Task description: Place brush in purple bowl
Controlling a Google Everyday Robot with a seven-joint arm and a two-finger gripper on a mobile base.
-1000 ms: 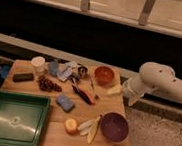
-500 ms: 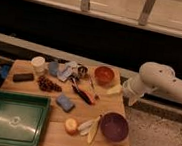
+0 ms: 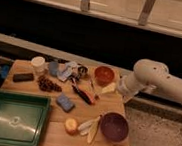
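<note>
The brush (image 3: pixel 80 92), a slim black stick, lies slanted in the middle of the wooden table (image 3: pixel 107 107), next to a short orange piece (image 3: pixel 89 94). The purple bowl (image 3: pixel 114 126) stands at the table's front right corner with nothing showing inside it. My white arm (image 3: pixel 157 78) comes in from the right. My gripper (image 3: pixel 118 89) is at the table's right edge, beside the orange bowl (image 3: pixel 104 75), about a bowl's width right of the brush and behind the purple bowl.
A green tray (image 3: pixel 12 120) fills the front left. A black block (image 3: pixel 23 77), a white cup (image 3: pixel 38 63), a brown cluster (image 3: pixel 47 84), a blue sponge (image 3: pixel 65 103), a round orange fruit (image 3: pixel 71 126) and pale peel-like pieces (image 3: pixel 92 128) lie around. A dark wall and railing run behind.
</note>
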